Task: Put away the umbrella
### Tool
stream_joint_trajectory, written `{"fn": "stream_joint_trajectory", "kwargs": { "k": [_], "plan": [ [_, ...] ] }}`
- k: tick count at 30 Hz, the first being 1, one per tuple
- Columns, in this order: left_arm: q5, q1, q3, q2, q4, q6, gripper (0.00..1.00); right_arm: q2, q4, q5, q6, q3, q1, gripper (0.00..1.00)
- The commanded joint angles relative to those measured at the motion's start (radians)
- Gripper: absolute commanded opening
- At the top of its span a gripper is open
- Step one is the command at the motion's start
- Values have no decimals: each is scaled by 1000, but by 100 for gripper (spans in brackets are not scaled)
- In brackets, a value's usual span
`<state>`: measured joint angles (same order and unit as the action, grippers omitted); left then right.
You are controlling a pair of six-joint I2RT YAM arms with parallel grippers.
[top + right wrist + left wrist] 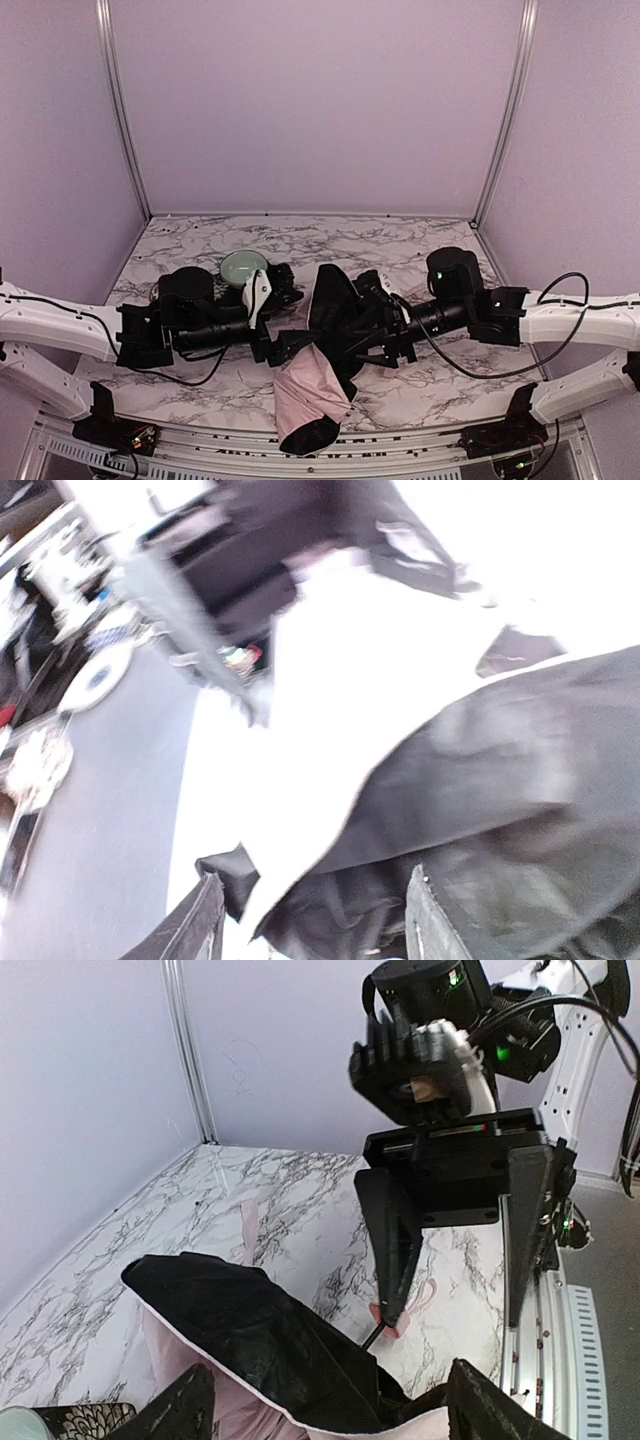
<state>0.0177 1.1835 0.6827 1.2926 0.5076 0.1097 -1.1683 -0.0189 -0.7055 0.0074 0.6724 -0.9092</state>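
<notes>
- My left gripper (330,1405) and right gripper (452,1312) both stand jaws apart, holding nothing.
- The umbrella (315,395) lies between them on the table (190,245), drooping over the near edge (fabric loose); unheld, it could slide off.

Robotics lab test cell: lavender panels (320,100) in aluminium framing (122,110) enclose a marble-patterned table (200,240) at 9, 12 and 3 o'clock; left arm (60,330) and right arm (580,325) are mounted near 6.
</notes>
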Motion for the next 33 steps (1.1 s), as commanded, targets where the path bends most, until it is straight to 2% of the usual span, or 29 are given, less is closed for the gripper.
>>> {"fn": "stream_joint_trajectory", "kwargs": {
  "k": [1,3,5,7,10,12,15,17,20,21,22,28,33],
  "plan": [
    [-15,-78,39,-32,-46,-115,80,-5,-2,196,151,43,110,59],
    [38,-130,121,12,-101,-251,76,-43,-66,222,234,30,175,58],
    [75,-165,190,71,-138,-344,74,-79,-160,213,275,8,177,58],
    [64,-176,236,127,-154,-396,73,-122,-229,168,303,3,178,58],
    [34,-178,286,204,-162,-439,75,-175,-266,191,305,5,177,58],
    [21,-183,317,254,-172,-457,75,-208,-325,173,315,-3,178,49],
    [-13,-194,361,311,-212,-497,67,-260,-367,125,334,1,176,31],
    [-4,-194,359,318,-218,-516,49,-279,-401,108,347,-10,173,18],
    [-14,-193,356,316,-216,-521,12,-297,-467,92,370,-29,166,6],
    [-38,-192,360,314,-214,-509,3,-306,-479,89,372,-30,162,3],
    [-64,-187,368,314,-213,-483,0,-317,-489,86,375,-29,155,2],
    [-71,-111,392,302,-214,-343,0,-416,-558,68,402,14,117,0],
    [43,1,426,285,-247,-189,0,-539,-775,36,497,32,135,0]
  ]
}}
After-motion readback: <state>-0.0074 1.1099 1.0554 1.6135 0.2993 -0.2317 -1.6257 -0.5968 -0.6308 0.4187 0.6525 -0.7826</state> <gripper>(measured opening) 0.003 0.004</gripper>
